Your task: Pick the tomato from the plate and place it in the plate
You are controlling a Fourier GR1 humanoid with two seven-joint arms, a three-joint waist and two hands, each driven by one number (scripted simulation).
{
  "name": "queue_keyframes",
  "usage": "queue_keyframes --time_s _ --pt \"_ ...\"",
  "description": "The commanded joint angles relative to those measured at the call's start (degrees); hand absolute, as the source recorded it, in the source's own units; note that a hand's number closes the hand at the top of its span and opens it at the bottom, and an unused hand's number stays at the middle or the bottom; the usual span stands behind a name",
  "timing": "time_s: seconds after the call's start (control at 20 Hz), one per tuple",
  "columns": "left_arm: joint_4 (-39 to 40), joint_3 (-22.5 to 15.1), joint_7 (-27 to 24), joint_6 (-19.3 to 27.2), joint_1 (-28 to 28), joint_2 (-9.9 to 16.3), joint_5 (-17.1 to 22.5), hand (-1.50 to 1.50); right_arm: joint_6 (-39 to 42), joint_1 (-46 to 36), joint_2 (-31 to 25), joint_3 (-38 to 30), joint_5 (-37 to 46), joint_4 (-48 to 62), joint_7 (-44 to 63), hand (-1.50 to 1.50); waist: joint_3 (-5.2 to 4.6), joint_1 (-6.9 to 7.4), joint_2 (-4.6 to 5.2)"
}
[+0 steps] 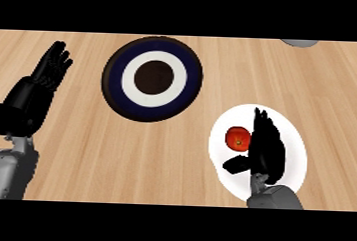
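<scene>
Tomato (pixel 238 138): small, red, with a dark stem spot; lies on the left part of the white plate, just left of the right hand's fingers.
White plate (pixel 224 125): round, plain white; sits on the counter at lower right, partly covered by the right hand.
Right hand (pixel 264 148): black, over the middle of the white plate; fingers straight and pointing away toward the top, thumb stuck out to the left below the tomato; spread, not closed on anything; contact with the tomato cannot be told.
Dark plate (pixel 153 78): round, with a dark navy rim, a white ring and a dark brown centre; up and left of the white plate, apart from it, nothing on it.
Left hand (pixel 42 82): black, at the far left edge; fingers straight and up, spread, resting, holding nothing.
Counter (pixel 84 154): light wood grain, running top to bottom.
Grey object (pixel 300 42): cut off at the top right edge; kind cannot be told.
</scene>
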Motion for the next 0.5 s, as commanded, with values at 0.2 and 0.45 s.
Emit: queue_keyframes --time_s 0.2,0.45 --pt "0.5 2.5 1.2 -2.4 -1.1 0.4 0.5 0.00 -1.8 -5.8 0.7 -2.6 1.6 11.4 0.0 -1.50 0.07 0.22 0.16" --pt "-1.4 0.9 3.8 -0.3 -2.2 -1.0 -1.1 0.00 -12.0 -7.2 -1.9 -3.8 7.8 9.5 -5.1 1.50 0.08 0.12 0.12"
